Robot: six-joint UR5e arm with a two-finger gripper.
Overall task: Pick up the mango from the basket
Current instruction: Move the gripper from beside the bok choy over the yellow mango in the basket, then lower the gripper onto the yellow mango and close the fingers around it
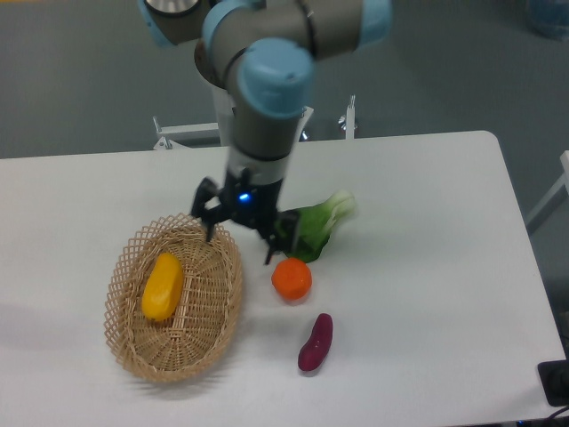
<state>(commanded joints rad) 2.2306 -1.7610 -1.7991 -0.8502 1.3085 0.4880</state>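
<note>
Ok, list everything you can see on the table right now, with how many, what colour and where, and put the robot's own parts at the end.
basket: one, light tan wicker, left part of the table.
mango: one, yellow-orange, lying inside the basket.
orange fruit: one, round, orange, on the table just right of the basket.
sweet potato: one, purple, on the table below and right of the orange fruit.
leafy vegetable: one, green with a pale stalk, above the orange fruit, partly behind the end effector.
table: one, white.
robot arm: one, grey with light blue joint caps, reaching in from the top.
end effector: one, black, open and empty, above the basket's upper right rim.
</note>
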